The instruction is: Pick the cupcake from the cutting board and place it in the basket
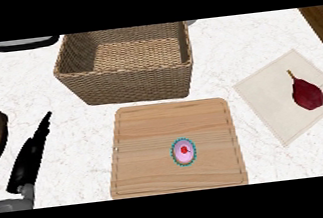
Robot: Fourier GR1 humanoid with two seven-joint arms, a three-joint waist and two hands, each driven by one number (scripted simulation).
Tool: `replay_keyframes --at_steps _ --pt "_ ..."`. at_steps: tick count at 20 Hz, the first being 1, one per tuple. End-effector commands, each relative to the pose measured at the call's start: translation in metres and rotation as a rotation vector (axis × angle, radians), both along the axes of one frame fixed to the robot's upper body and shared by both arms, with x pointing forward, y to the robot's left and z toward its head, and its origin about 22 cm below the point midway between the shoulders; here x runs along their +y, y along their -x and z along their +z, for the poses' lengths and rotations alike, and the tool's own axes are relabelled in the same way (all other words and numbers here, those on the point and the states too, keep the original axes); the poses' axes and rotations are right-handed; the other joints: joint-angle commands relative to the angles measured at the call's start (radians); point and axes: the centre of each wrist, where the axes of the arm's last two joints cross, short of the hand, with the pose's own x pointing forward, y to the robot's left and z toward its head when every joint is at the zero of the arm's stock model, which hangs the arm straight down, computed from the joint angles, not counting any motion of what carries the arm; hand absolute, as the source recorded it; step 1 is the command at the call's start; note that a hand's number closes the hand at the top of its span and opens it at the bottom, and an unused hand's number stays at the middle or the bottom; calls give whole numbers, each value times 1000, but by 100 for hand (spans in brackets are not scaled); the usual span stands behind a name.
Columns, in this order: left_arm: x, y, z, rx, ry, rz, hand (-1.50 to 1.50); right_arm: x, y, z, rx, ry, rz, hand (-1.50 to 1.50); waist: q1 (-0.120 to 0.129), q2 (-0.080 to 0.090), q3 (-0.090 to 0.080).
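Now, cupcake (183, 152): probably light, soft, easily crushed; grip the wrapper sides.
Basket (129, 87): 12 o'clock from cutting board (159, 126).
Left hand (29, 161): released, fingers straight, 9 o'clock.
Right hand: unseen.

Tan woven basket (128, 84), pale wood-grain cutting board (172, 122), teal-and-pink cupcake (183, 152), white marbled counter (254, 45), dark red fruit (307, 93), cream mat (267, 94).

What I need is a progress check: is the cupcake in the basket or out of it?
Out. The cupcake sits on the cutting board, nearer its front edge; the basket shows only its bare woven floor.
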Motion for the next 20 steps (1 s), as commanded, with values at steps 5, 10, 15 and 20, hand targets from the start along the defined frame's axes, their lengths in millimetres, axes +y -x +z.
replay_keyframes --at_steps 5,10,15,20 --pt "2 0 5 2 8 -14 0 19 -2 7 -26 26 -26 -150 -2 1 -1" --pt "7 28 -13 -16 -18 -1 0 11 -35 -9 -14 30 -33 -150 4 0 0" --pt "-9 2 10 4 1 0 0 -4 -42 -10 19 57 -42 -150 3 -1 0" --pt "0 -6 17 -9 -5 14 0 16 -74 -6 42 54 -63 -150 1 1 0"
